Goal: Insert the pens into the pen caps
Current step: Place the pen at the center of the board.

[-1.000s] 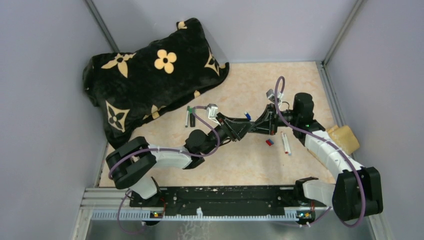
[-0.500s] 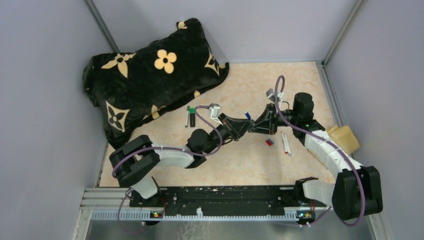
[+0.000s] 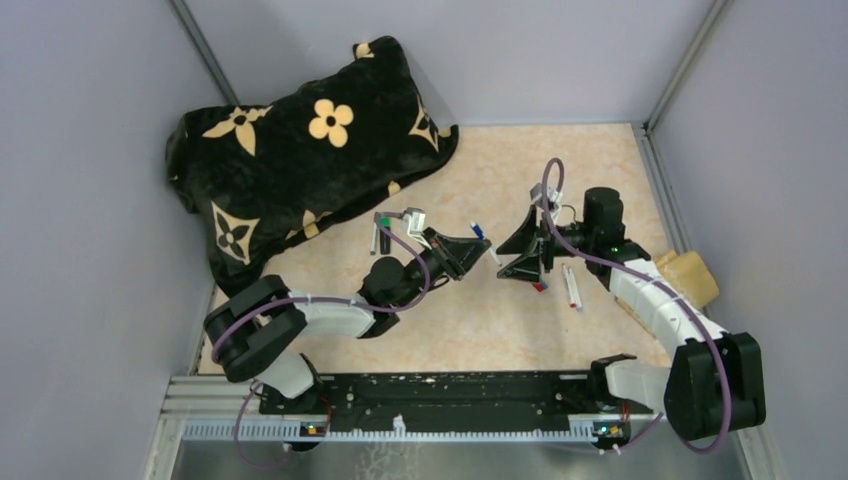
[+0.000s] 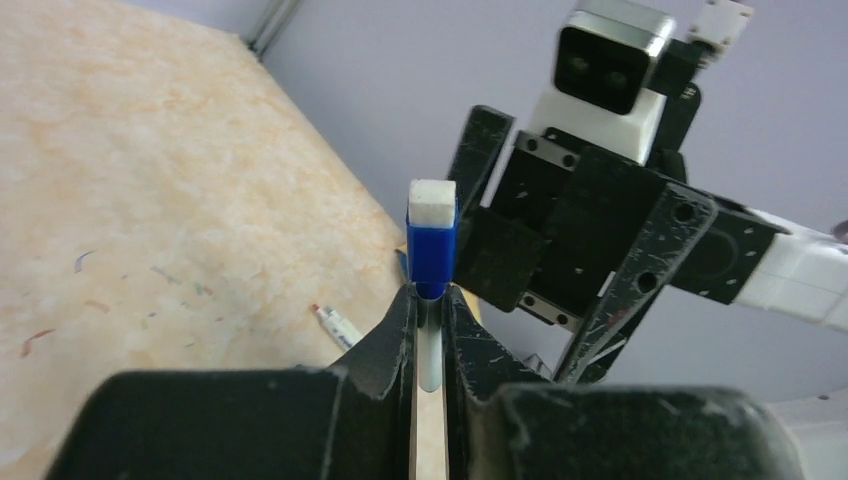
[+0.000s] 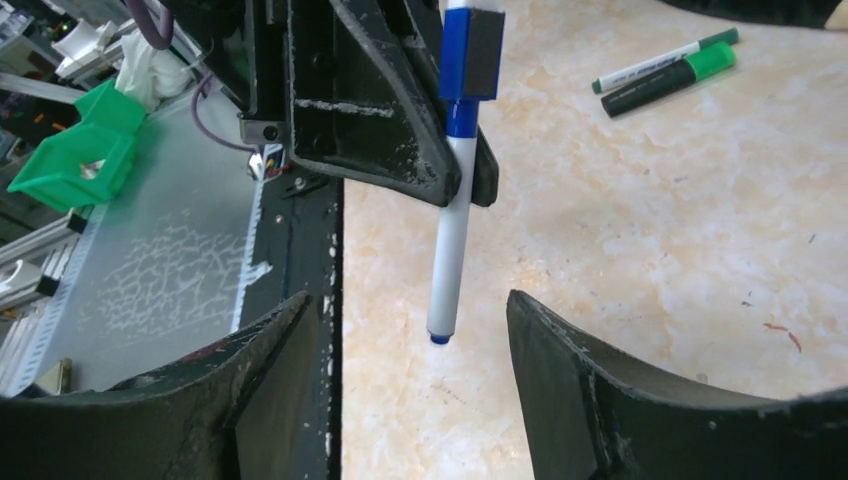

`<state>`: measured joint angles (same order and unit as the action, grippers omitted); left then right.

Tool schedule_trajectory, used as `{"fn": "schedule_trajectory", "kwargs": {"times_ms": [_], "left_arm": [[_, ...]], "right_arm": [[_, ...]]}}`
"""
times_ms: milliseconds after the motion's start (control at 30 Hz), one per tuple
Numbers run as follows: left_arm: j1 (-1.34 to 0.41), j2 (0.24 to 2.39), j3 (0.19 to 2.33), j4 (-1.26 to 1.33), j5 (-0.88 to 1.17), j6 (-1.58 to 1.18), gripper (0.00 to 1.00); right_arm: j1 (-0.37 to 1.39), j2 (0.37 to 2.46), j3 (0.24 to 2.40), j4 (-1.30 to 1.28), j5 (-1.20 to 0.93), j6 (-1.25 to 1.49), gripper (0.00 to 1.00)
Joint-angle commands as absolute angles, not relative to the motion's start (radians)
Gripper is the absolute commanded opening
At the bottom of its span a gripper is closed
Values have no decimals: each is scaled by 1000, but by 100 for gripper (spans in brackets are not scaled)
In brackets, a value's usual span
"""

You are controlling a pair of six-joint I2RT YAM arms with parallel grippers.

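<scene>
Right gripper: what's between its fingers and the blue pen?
Nothing. The right wrist view shows the right gripper open and the blue pen hanging in the left gripper just ahead, with only table behind.

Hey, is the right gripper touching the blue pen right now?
Apart. In the right wrist view the blue pen hangs between the open fingers of the right gripper, with table showing on both sides of it.

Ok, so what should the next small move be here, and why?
Probably the left gripper should lower the blue pen to the table and let go. The blue cap already sits on the pen, the left gripper is shut on the pen below the cap, and the right gripper stands open, clear of it.
</scene>
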<state>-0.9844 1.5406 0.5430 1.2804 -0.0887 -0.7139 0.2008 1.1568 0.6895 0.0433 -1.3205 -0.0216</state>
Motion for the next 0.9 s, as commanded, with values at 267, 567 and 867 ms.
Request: {"fn": "schedule_trajectory", "kwargs": {"times_ms": [267,567,867], "left_arm": [[-786,1319,513,474,-67,-679,0],[-635,1422,695,7,-144,-473,0],[-536,1657,902,-174,-227,-332,1]], "right_arm": [[168,1147,794,-339,-1119,-472,71],[165,1172,790,-344,-1079,-489,71],[161,1175,787,-344,-1070,-493,71]]}}
